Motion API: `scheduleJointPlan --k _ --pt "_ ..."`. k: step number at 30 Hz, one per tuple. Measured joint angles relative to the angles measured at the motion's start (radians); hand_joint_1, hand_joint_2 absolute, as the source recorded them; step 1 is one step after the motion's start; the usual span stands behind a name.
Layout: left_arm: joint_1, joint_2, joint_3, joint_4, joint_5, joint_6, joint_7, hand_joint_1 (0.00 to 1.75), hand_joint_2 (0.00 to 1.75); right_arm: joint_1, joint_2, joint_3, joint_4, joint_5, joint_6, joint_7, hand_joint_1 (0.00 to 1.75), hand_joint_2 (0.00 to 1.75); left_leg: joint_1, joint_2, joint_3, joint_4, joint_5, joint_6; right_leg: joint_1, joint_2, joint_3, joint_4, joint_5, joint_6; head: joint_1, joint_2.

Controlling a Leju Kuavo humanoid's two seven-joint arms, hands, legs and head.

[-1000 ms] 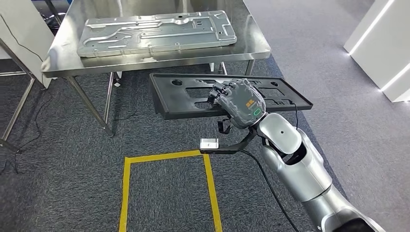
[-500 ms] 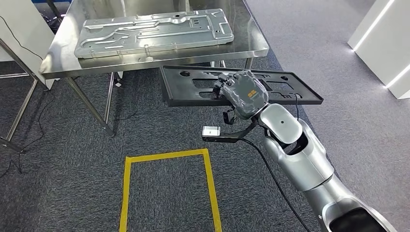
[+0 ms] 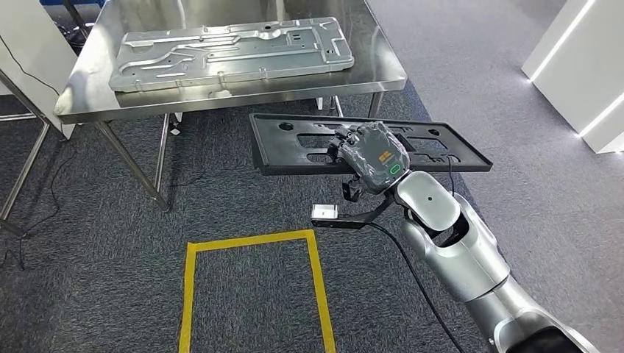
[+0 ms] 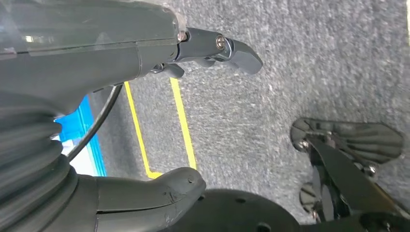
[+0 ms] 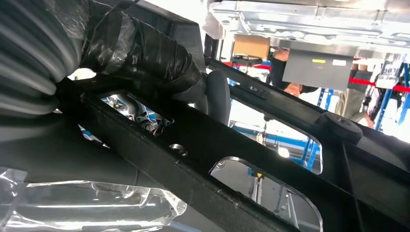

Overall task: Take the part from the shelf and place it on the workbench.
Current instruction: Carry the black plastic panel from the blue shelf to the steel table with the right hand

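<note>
Right hand (image 3: 373, 154): clamped on black plastic panel (image 3: 294, 143), centre frame; fingers hidden.
Left hand (image 4: 121, 63): fingers apart, holding nothing.
Workbench (image 3: 383, 70): upper left; top cut off.

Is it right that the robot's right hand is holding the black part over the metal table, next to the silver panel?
Not quite. In the head view the right hand holds the black part over the grey carpet, in front of the metal table, not over it. The silver panel lies on that table.
</note>
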Motion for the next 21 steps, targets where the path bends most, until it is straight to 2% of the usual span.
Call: scheduleJointPlan --k 1,4,6,7,9,10,11,12,14,15,16,18,20,21 --pt "-0.001 0.000 0.000 0.000 0.000 0.000 -0.001 0.00 1.75 0.001 0.000 0.000 0.000 0.000 0.000 0.000 1.75 1.75 -0.001 -0.001 -0.001 0.004 -0.005 -0.006 0.002 0.002 0.011 -0.023 0.003 -0.005 0.000 0.000" --pt "0.000 0.001 0.000 0.000 0.002 0.000 -0.002 0.00 1.75 0.003 -0.001 0.001 0.000 0.002 0.000 0.000 1.75 1.75 0.000 0.000 -0.001 0.006 -0.012 -0.021 0.007 0.000 0.014 -0.028 -0.002 -0.029 0.000 0.000" --pt "0.001 0.001 0.000 0.000 0.002 -0.001 -0.003 0.00 1.75 0.003 -0.001 0.003 0.000 0.005 0.000 0.000 1.75 1.75 0.001 0.020 -0.018 0.046 -0.036 -0.030 0.004 -0.005 0.021 -0.032 -0.004 -0.045 0.000 0.000" --pt "0.000 0.002 0.000 0.000 0.002 -0.002 -0.003 0.00 1.75 0.003 -0.001 0.006 0.001 0.007 0.000 0.000 1.75 1.75 0.001 0.033 -0.043 0.098 -0.061 -0.033 0.004 -0.009 0.025 -0.033 -0.007 -0.051 0.000 0.000" --pt "-0.002 0.002 0.000 0.000 0.002 -0.003 -0.003 0.00 1.75 0.006 0.001 0.014 0.003 0.012 0.000 0.000 1.75 1.75 0.001 0.048 -0.118 0.235 -0.113 -0.036 0.008 -0.016 0.032 -0.033 -0.014 -0.059 0.000 0.000" --pt "-0.002 0.002 0.000 0.000 0.002 -0.004 -0.003 0.00 1.75 0.008 0.002 0.019 0.005 0.014 0.000 0.000 1.75 1.75 0.001 0.050 -0.149 0.285 -0.123 -0.036 0.011 -0.019 0.036 -0.033 -0.017 -0.060 0.000 0.000" --pt "-0.002 0.002 0.000 0.000 0.002 -0.004 -0.003 0.00 1.75 0.010 0.004 0.023 0.006 0.016 0.000 0.000 1.75 1.75 0.001 0.051 -0.162 0.298 -0.111 -0.034 0.013 -0.021 0.041 -0.033 -0.022 -0.060 0.000 0.000" --pt "-0.001 0.003 0.000 0.000 0.002 -0.004 -0.003 0.00 1.75 0.012 0.006 0.027 0.008 0.017 0.000 0.000 1.75 1.75 0.000 0.052 -0.155 0.269 -0.080 -0.029 0.014 -0.023 0.048 -0.033 -0.027 -0.059 0.000 0.000" --pt "0.001 0.006 0.000 0.000 0.003 -0.004 -0.003 0.00 1.75 0.011 0.008 0.033 0.010 0.019 -0.001 0.000 1.75 1.75 -0.005 0.056 -0.100 0.138 0.000 -0.015 0.017 -0.027 0.065 -0.033 -0.039 -0.056 0.000 0.000" --pt "0.000 0.007 0.000 0.000 0.004 -0.004 -0.003 0.00 1.75 0.008 0.010 0.035 0.011 0.019 0.000 0.000 1.75 1.75 -0.009 0.059 -0.072 0.078 0.023 -0.008 0.020 -0.028 0.069 -0.033 -0.044 -0.052 0.000 0.000" --pt "-0.002 0.008 0.000 0.000 0.004 -0.004 -0.003 0.00 1.75 0.003 0.013 0.036 0.014 0.019 0.000 0.000 1.75 1.75 -0.013 0.061 -0.056 0.042 0.031 -0.003 0.020 -0.030 0.071 -0.033 -0.048 -0.048 0.000 0.000" --pt "-0.004 0.008 0.000 0.000 0.006 -0.004 -0.004 0.00 1.75 -0.010 0.021 0.041 0.022 0.020 0.001 -0.002 1.75 1.75 -0.019 0.061 -0.048 0.022 0.024 0.002 0.021 -0.032 0.071 -0.036 -0.051 -0.036 0.000 0.000" --pt "-0.004 0.008 0.000 0.000 0.007 -0.004 -0.004 0.00 1.75 -0.024 0.030 0.047 0.031 0.019 0.002 -0.005 1.75 1.75 -0.014 0.058 -0.039 0.010 0.023 0.007 0.020 -0.031 0.073 -0.032 -0.058 -0.025 0.000 0.000" --pt "-0.003 0.008 0.000 0.000 0.008 -0.004 -0.004 0.00 1.75 -0.031 0.035 0.050 0.035 0.018 0.003 -0.006 1.75 1.75 -0.011 0.056 -0.032 0.002 0.023 0.011 0.020 -0.029 0.066 -0.013 -0.068 -0.021 0.000 0.000"
